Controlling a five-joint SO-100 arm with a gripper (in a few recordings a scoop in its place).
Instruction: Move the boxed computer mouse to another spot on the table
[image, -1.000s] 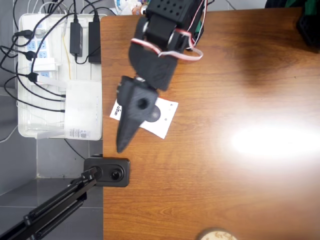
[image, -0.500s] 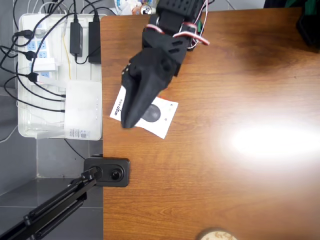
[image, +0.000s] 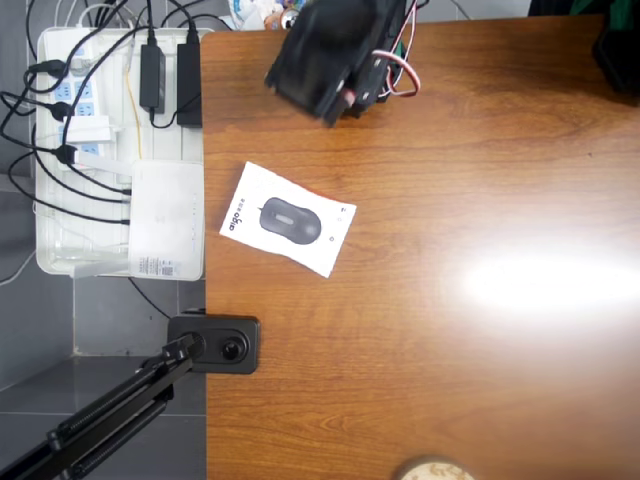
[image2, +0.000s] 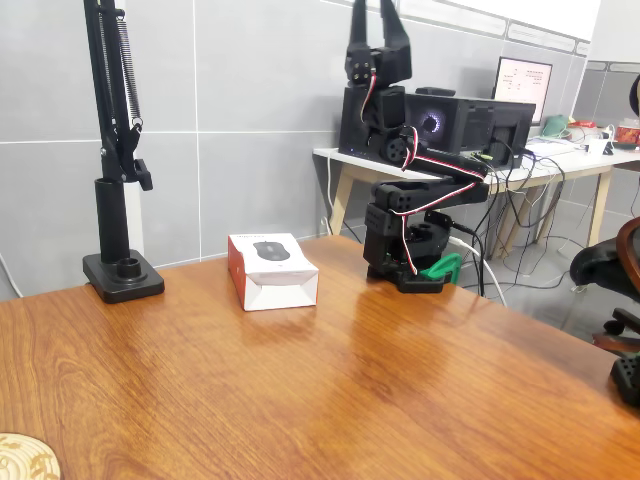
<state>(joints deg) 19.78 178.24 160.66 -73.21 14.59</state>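
A flat white boxed computer mouse (image: 287, 219), printed with a black mouse picture and edged in orange-red on one side, is seen lying flat and slightly skewed at the centre-left of the overhead view, near the left edge of the glossy brown wood-grain table (image: 480, 380).

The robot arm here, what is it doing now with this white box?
Nothing is held now. The boxed computer mouse lies alone on the table near its edge. The arm is folded back at its base, the gripper pointing up and empty, well away from the box. A black camera stand stands nearby.
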